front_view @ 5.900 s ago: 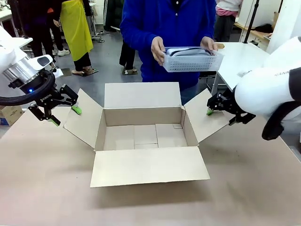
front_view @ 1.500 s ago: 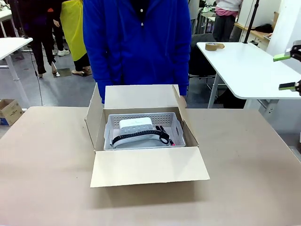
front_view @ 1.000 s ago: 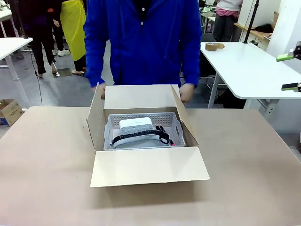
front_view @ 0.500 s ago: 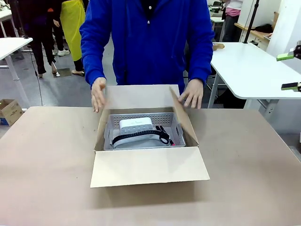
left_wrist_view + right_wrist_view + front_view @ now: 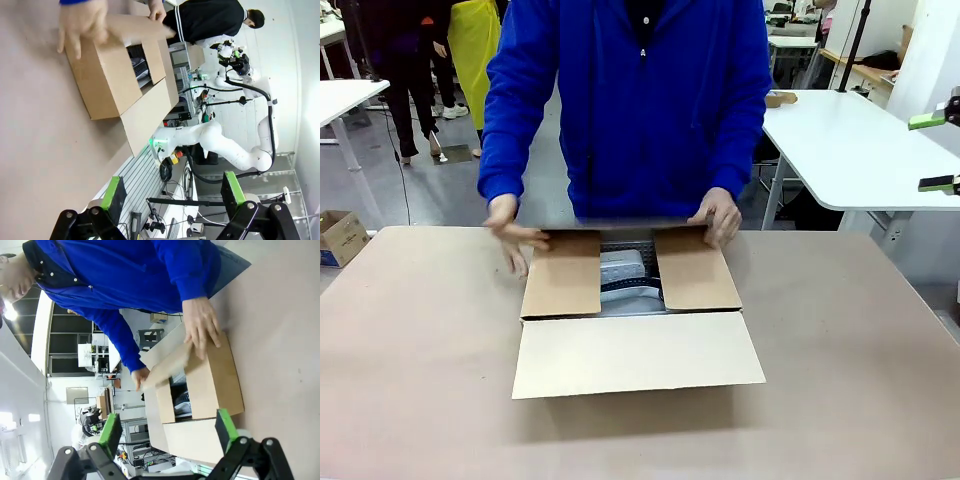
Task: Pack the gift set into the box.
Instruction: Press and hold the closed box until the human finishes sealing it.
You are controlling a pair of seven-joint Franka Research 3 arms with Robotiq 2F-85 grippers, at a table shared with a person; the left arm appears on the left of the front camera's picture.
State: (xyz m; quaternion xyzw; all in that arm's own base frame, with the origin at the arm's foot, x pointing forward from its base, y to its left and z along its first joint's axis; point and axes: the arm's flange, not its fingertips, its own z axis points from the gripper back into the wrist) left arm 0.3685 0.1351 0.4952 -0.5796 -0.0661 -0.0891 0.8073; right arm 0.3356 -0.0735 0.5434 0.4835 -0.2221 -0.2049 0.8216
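Note:
The brown box (image 5: 630, 320) stands mid-table with both side flaps folded inward and its front flap lying open toward me. Through the gap between those flaps shows the pale gift set (image 5: 628, 280), resting inside. A person in blue has a hand (image 5: 510, 238) at the box's far left corner and another hand (image 5: 720, 215) at the far right, with the far flap blurred between them. My right gripper (image 5: 935, 152) hangs open at the right edge, well away from the box. In the wrist views, the left gripper (image 5: 172, 192) and right gripper (image 5: 167, 431) are open and hold nothing, with the box (image 5: 110, 75) (image 5: 210, 385) farther off.
A white table (image 5: 850, 140) with a tape roll (image 5: 780, 98) stands beyond the right corner. A small cardboard box (image 5: 340, 235) sits on the floor at left. People stand in the background. Bare tabletop (image 5: 420, 380) surrounds the box.
The gift set went from the person's hands into the box and both arms left the side flaps. In the last second the person folded both side flaps in over it.

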